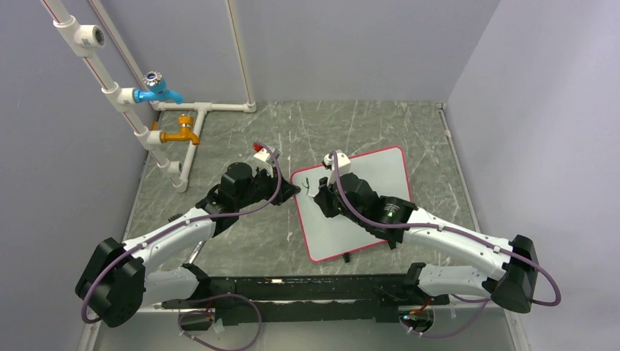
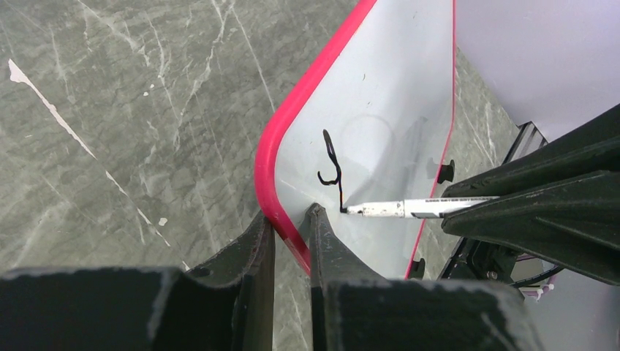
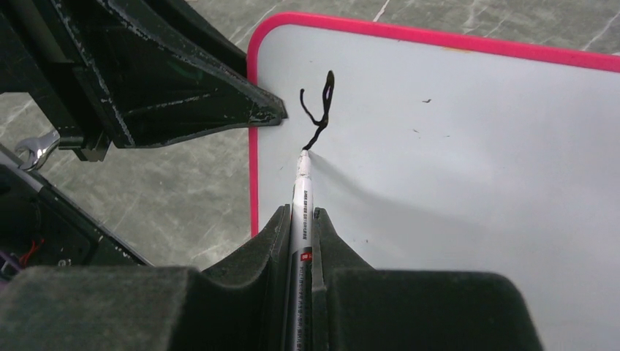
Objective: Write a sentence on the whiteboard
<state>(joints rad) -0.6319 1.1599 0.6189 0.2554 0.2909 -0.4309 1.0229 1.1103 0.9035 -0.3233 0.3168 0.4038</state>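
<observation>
The whiteboard (image 1: 380, 175) lies tilted on the marble table, glossy white with a red-pink rim. My left gripper (image 2: 290, 219) is shut on its left rim, one finger on each side of the edge; from above, that left gripper (image 1: 291, 189) sits near the board's far-left corner. My right gripper (image 3: 300, 212) is shut on a white marker (image 3: 301, 183), and the marker tip touches the board at the end of a short black looped stroke (image 3: 319, 110). The stroke (image 2: 333, 164) and marker (image 2: 409, 208) also show in the left wrist view.
A white pipe rig with a blue tap (image 1: 157, 91) and an orange tap (image 1: 183, 135) stands at the back left. A small red-and-white part sits on the left gripper. A wrench (image 3: 33, 150) lies left of the board. Walls close in on three sides.
</observation>
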